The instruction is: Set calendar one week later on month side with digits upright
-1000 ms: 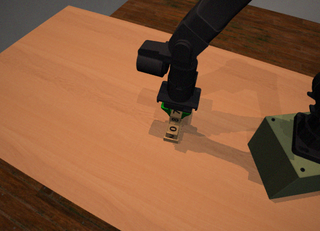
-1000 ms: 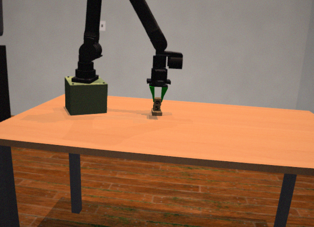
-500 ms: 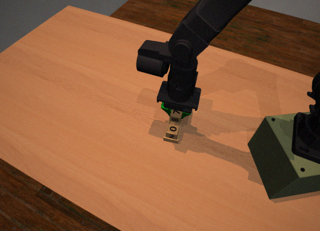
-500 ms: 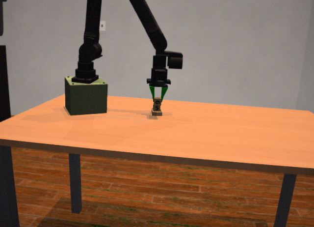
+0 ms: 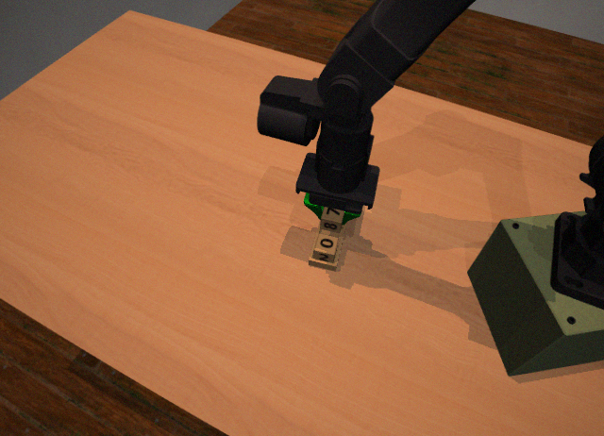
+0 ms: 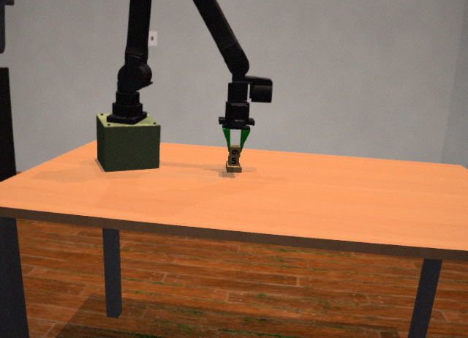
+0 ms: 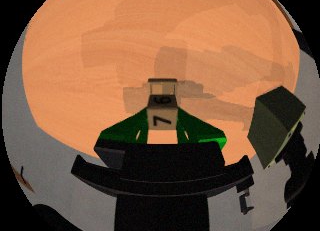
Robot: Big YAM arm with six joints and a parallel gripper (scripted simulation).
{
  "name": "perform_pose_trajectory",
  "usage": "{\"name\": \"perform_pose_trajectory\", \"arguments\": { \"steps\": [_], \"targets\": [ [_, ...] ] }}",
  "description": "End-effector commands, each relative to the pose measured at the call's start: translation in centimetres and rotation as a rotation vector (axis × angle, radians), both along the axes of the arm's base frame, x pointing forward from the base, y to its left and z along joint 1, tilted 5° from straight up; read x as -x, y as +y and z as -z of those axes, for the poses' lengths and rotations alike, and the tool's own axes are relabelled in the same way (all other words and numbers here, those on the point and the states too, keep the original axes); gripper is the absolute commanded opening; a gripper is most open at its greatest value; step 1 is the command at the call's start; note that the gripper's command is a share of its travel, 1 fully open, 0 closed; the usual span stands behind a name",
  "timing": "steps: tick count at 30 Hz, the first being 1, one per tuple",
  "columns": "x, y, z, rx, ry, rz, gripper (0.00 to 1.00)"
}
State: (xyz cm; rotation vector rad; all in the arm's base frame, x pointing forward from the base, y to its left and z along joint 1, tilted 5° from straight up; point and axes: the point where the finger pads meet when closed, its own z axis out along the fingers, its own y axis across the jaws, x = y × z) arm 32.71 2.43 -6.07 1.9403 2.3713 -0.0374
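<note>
My gripper [image 5: 332,219] [image 6: 235,150] [image 7: 162,110] points down and is shut on a wooden number cube [image 5: 331,226] [image 6: 235,148] [image 7: 162,123]. The held cube is raised above the tray, with 7 on top, a sideways 8 towards the top camera and a sideways 6 or 9 towards the exterior camera. The other cube [image 5: 326,244] [image 6: 233,162] stands in the tray [image 5: 322,263] [image 6: 234,170] [image 7: 162,80], with 0 on top, 2 towards the top camera and 5 towards the exterior camera. The tray lies flat on the table. No month's name is readable.
The arm's green base block [image 5: 497,299] [image 6: 128,147] [image 7: 272,121] stands on the table [image 5: 146,202] [image 6: 321,198] [image 7: 75,66], well to the side of the tray. Shadows of the arm fall around the tray.
</note>
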Motion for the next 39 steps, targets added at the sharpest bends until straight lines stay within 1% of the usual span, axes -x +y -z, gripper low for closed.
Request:
{"name": "perform_pose_trajectory", "arguments": {
  "steps": [1,25,39],
  "targets": [
    [-1.4,0.55,-0.12,-0.004,-0.027,-0.023,0.27],
    [-1.37,0.54,-0.09,-0.004,-0.026,-0.023,0.27],
    [-0.69,0.26,0.74,-0.003,-0.013,-0.019,0.27]
  ]
}}
